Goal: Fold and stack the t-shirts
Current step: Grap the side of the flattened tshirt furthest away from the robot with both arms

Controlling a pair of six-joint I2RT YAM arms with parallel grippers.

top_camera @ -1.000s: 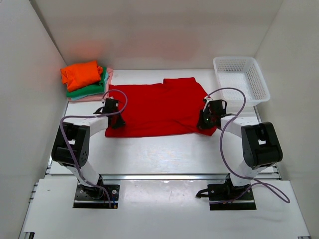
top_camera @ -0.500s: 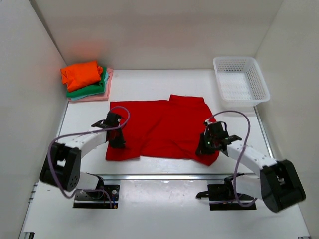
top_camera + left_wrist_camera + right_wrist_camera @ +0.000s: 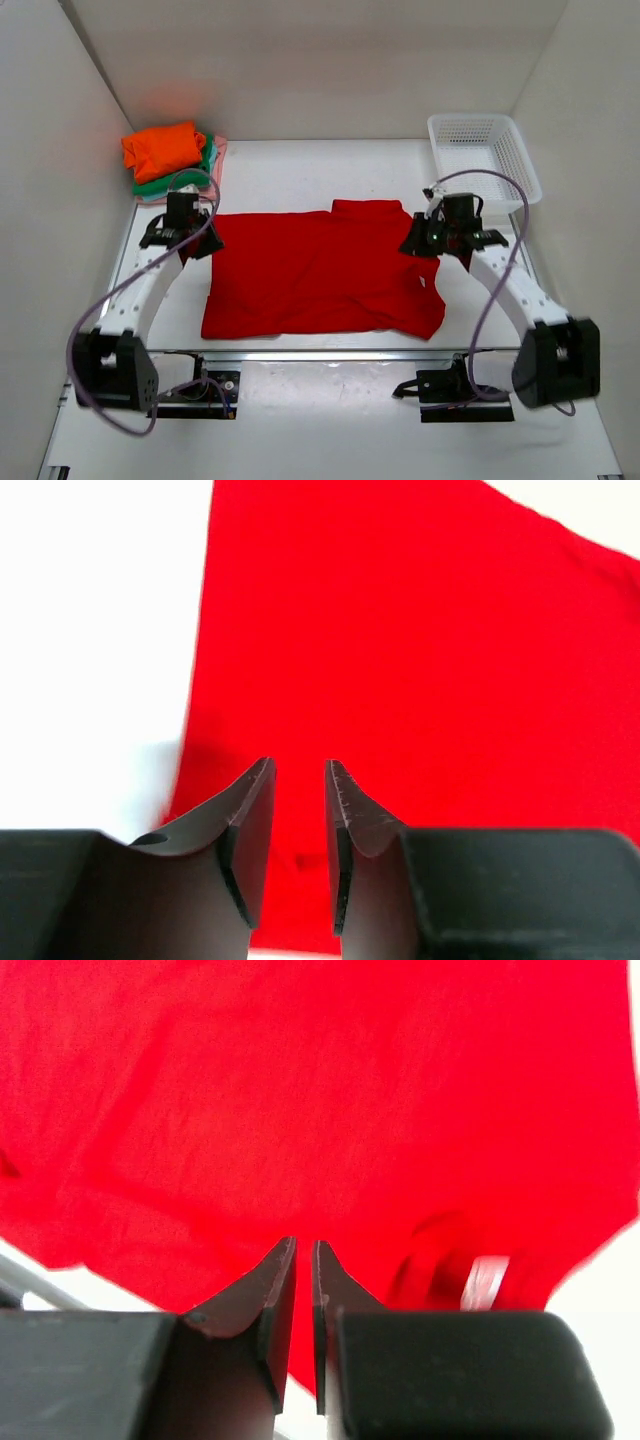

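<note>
Arms extended; left gripper (image 3: 298, 767) slightly parted, right gripper (image 3: 303, 1244) almost closed.

On table (image 3: 300, 160): large shirt (image 3: 320, 270) spread at centre, reaching near edge; shirt stack (image 3: 172, 160) far left, behind left gripper (image 3: 185, 222); basket (image 3: 484, 160) far right, behind right gripper (image 3: 430, 235); grippers at large shirt's far corners

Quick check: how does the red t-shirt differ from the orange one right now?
The red t-shirt lies spread out, mostly flat, mid-table. The orange t-shirt is folded into a compact bundle at the far-left corner. The red one rests directly on the table, while the orange one sits atop the green t-shirt in the stack. The red one covers far more area. Both are plain, bright cloth.
</note>
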